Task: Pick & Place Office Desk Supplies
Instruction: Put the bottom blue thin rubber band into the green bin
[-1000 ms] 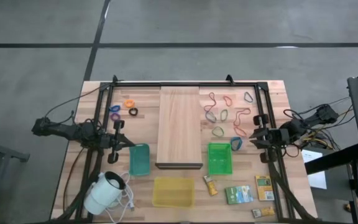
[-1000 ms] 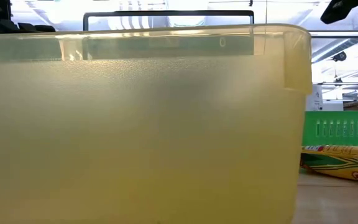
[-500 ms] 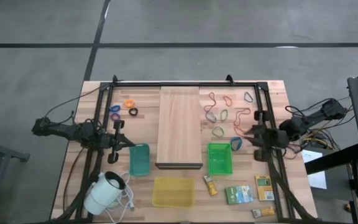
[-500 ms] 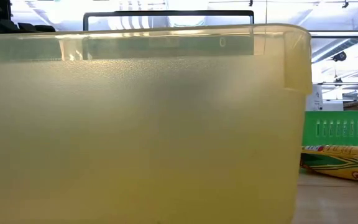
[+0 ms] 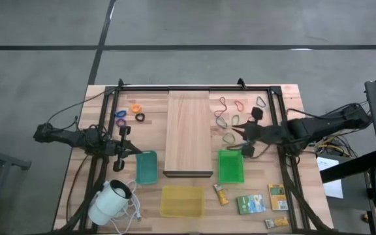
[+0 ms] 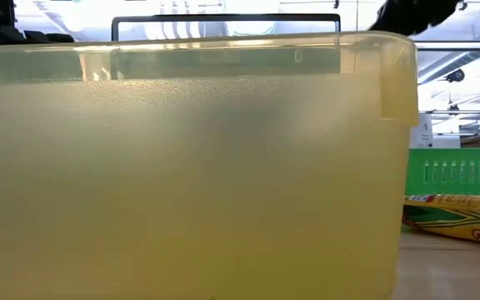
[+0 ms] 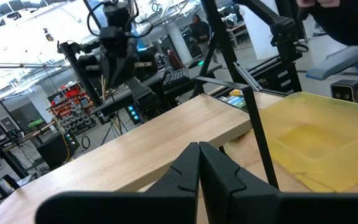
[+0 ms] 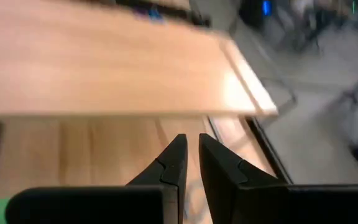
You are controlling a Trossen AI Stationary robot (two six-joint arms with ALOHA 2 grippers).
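Thin rubber-band loops (image 5: 230, 121) in red, green and tan lie flat on the table right of the long wooden board (image 5: 188, 134). A blue loop (image 5: 248, 151) lies by the green bin (image 5: 230, 166). Small orange (image 5: 135, 108), purple (image 5: 120, 114) and black (image 5: 140, 117) rings lie left of the board. Yellow-green packets (image 5: 250, 203) rest near the front right. My right gripper (image 5: 237, 129) (image 8: 191, 140) hangs over the loops, tipped down, all but shut with only a thin slit and nothing in it. My left gripper (image 5: 138, 151) (image 7: 199, 146) waits shut at the left.
A teal bin (image 5: 146, 167) and a yellow bin (image 5: 182, 200) stand near the front; the yellow one fills the low view (image 6: 190, 167). A white round corded device (image 5: 109, 202) sits at the front left. A dark frame (image 5: 194, 88) runs round the table.
My right gripper has swung from the table's right edge toward the middle, sinking and tipping from level to slanting down, and now hangs over the rubber-band loops. Nothing on the table has moved.
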